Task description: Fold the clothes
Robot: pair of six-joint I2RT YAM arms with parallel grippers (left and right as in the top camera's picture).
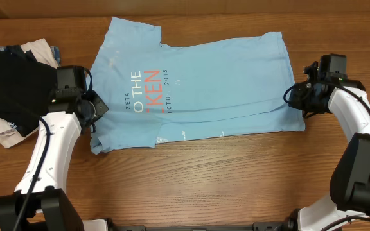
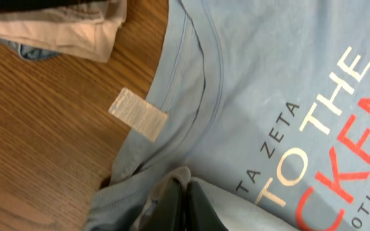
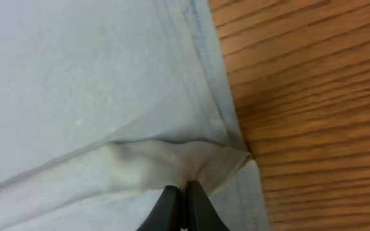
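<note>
The clothes (image 1: 198, 83), a sky-blue T-shirt with white and orange-red lettering, lie flat across the table with the near long edge folded over. My left gripper (image 1: 97, 109) is at the shirt's left end beside the collar, shut on a bunched fold of the blue fabric (image 2: 188, 189). A white care label (image 2: 138, 113) sticks out from the neckline. At the shirt's right end my right gripper (image 1: 294, 96) is shut on the hem, and the cloth (image 3: 76, 83) puckers toward its closed tips (image 3: 185, 189).
A folded black garment (image 1: 11, 86) lies on white and beige folded garments (image 1: 5, 131) at the far left, close behind my left arm. The pile's pale edge (image 2: 56, 25) shows in the left wrist view. Bare wooden table (image 1: 223, 173) runs along the front.
</note>
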